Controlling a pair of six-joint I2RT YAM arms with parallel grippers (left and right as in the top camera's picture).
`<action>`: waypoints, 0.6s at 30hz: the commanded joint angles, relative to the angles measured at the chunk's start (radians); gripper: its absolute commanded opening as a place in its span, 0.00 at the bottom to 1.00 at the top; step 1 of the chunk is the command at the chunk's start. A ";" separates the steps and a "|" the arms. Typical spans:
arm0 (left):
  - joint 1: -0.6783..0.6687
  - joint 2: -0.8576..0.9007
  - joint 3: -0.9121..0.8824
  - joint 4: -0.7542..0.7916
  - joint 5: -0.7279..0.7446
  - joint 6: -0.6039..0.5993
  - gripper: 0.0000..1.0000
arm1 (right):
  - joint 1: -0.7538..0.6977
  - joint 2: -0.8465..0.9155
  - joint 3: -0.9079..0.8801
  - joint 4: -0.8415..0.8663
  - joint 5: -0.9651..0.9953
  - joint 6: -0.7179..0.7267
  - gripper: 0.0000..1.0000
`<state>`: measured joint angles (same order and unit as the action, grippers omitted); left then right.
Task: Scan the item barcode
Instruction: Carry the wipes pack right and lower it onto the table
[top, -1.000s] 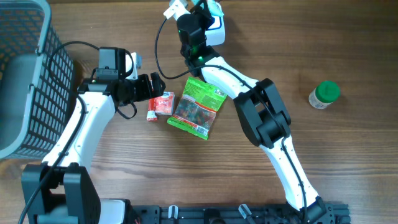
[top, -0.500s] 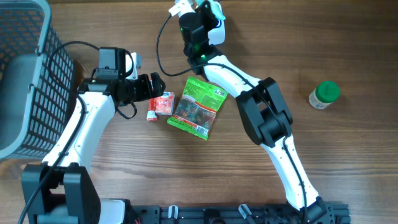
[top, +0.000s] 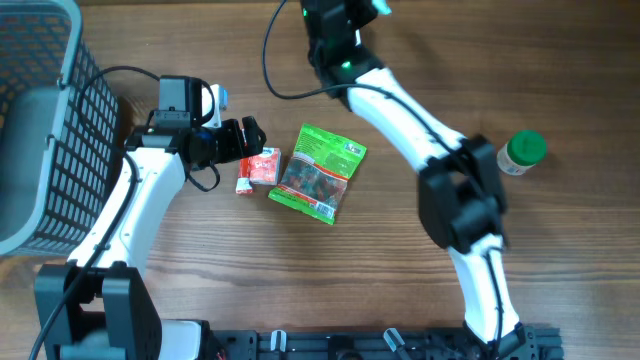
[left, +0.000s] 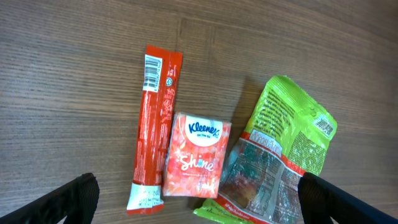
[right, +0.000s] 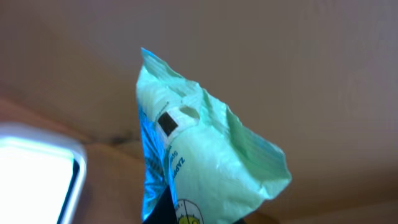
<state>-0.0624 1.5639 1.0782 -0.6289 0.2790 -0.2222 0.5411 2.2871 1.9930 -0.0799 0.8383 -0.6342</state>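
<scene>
We saw the pale green packet (right: 205, 162) pinched at its lower edge in the right gripper (top: 345, 10), jaws clenched on it. It was lifted off the desk (left: 74, 50) at the far edge. In the overhead view only a teal corner showed at the top border. On the right wrist view it stood upright and crumpled, with a small black square near its top and blue print down its left side. We could not make out a barcode on it.

The left gripper (top: 248, 140) hung with jaws released wide and nothing in them, above a red stick sachet (left: 154, 124) and a Kleenex tissue pack (left: 198, 155). These two lay side by side and touching. A green snack bag (left: 280, 155) lay just right of the pack, its edge against it. A green-lidded jar (top: 522, 152) stood well apart on the right, and a grey basket (top: 40, 120) sat at the left edge.
</scene>
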 joint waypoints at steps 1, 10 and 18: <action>0.008 -0.011 0.014 0.003 0.009 0.002 1.00 | -0.039 -0.105 0.008 -0.320 -0.176 0.283 0.04; 0.008 -0.011 0.014 0.003 0.009 0.002 1.00 | -0.224 -0.115 -0.046 -1.039 -0.860 0.590 0.04; 0.008 -0.011 0.014 0.003 0.009 0.002 1.00 | -0.388 -0.115 -0.242 -1.154 -0.883 0.608 0.04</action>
<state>-0.0624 1.5639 1.0782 -0.6289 0.2794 -0.2222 0.1982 2.1658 1.8130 -1.2350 0.0299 -0.0658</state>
